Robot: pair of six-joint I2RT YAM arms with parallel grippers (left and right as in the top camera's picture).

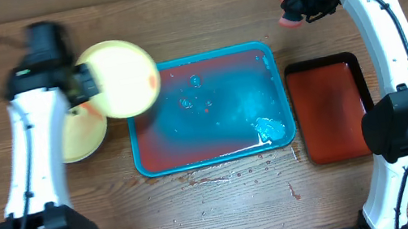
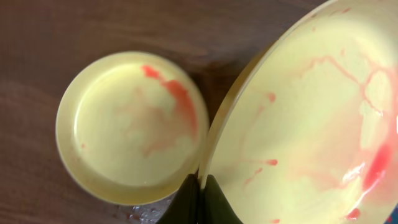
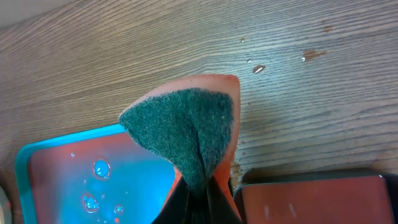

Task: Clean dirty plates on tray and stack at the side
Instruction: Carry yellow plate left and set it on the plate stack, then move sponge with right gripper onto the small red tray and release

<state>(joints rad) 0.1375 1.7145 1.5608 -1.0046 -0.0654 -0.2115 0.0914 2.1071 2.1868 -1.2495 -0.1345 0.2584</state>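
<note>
My left gripper (image 1: 88,82) is shut on the rim of a pale yellow-green plate (image 1: 126,76) with red smears and holds it above the teal tray's (image 1: 219,155) left end; the plate fills the right of the left wrist view (image 2: 311,124). A second yellow-green plate (image 1: 80,134) lies on the table left of the tray and shows at the left of the left wrist view (image 2: 127,127), streaked red. My right gripper (image 1: 290,10) is shut on an orange sponge with a green scouring face (image 3: 183,134), raised beyond the tray's far right corner. The light blue plate is not in view.
A dark red, black-rimmed tray (image 1: 332,106) lies right of the teal tray. The teal tray's floor is wet with reddish smears and a foam patch (image 1: 270,127). Red drops spot the table in front of the tray (image 1: 234,177).
</note>
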